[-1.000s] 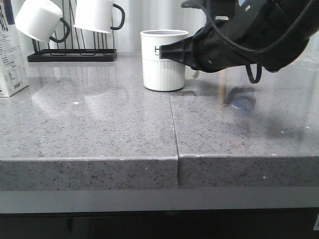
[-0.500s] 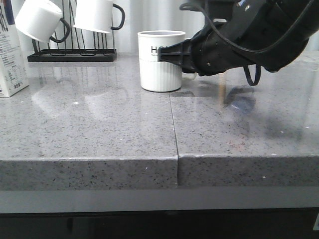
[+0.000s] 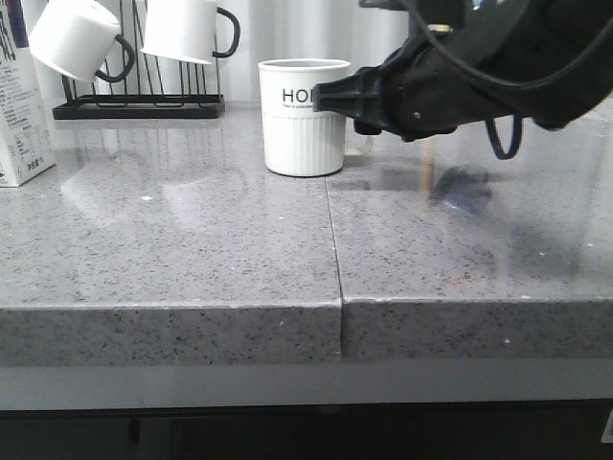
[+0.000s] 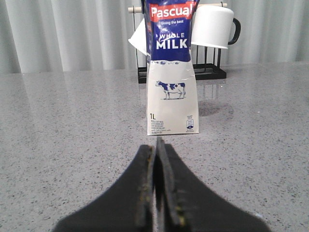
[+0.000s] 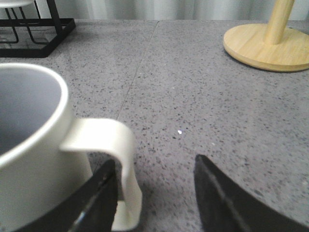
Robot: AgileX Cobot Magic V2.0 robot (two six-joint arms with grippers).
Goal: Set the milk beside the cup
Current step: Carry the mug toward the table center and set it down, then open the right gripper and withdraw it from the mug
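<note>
The cup (image 3: 302, 120), a white ribbed mug with black lettering, stands at the middle back of the grey counter. My right gripper (image 3: 330, 99) is open at its right side. In the right wrist view one finger (image 5: 99, 193) sits inside the cup's squared handle (image 5: 118, 150) and the other is outside, so the handle stands between the jaws of the right gripper (image 5: 154, 162). The milk (image 3: 19, 105) stands upright at the far left edge. My left gripper (image 4: 157, 147) is shut and empty, low over the counter just short of the milk (image 4: 171, 72).
A black rack (image 3: 139, 105) at the back left holds two plain white mugs (image 3: 77, 38) with black handles. A round wooden stand base (image 5: 268, 46) lies beyond the right gripper. A seam (image 3: 333, 240) runs to the counter's front edge.
The cup has shifted a little to the left on the counter and shows more of its lettering. The right gripper's tip has drawn slightly to the right. The milk has not moved.
</note>
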